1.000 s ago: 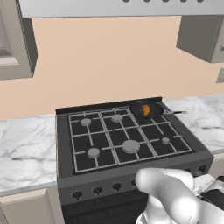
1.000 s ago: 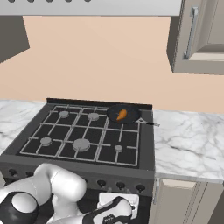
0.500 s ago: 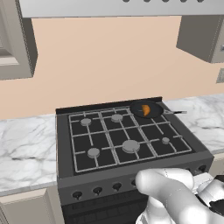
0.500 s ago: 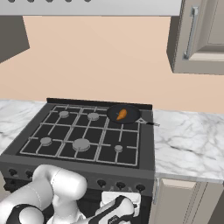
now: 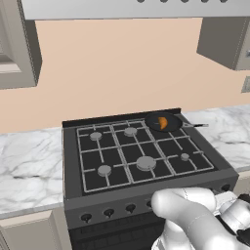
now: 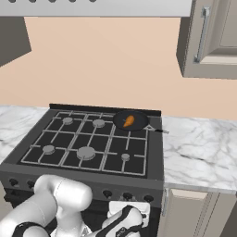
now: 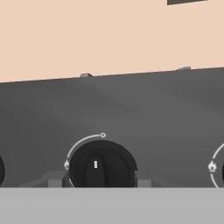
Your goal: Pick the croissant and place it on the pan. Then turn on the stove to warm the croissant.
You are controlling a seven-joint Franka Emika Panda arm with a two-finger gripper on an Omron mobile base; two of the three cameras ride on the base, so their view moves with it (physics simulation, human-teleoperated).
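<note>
One croissant [image 5: 162, 122] lies in pan [image 5: 155, 118], pan on stove [image 5: 141, 156] at back right burner; pan handle [image 5: 195, 125] points right, toward counter [image 5: 29, 163]. Same in right base view: croissant [image 6: 129, 121] inside pan [image 6: 121, 116], near back right corner of stove [image 6: 92, 143].

Arm low in front of stove, at knob row on front panel. Hand view: one black knob [image 7: 102, 165] dead ahead and close, white mark on its grip upright, arc w/ small circle at top and flame icon at left end. Grey finger tips [image 7: 56, 178] sit either side of knob, just beside it; contact w/ knob cannot be told. Gripper [image 7: 100, 179] spread about knob-width, straddling it; open vs. clamped – cannot tell. 2nd flame icon [image 7: 212, 166] at right edge, next knob mostly cut off.

No flame visible at any burner.
</note>
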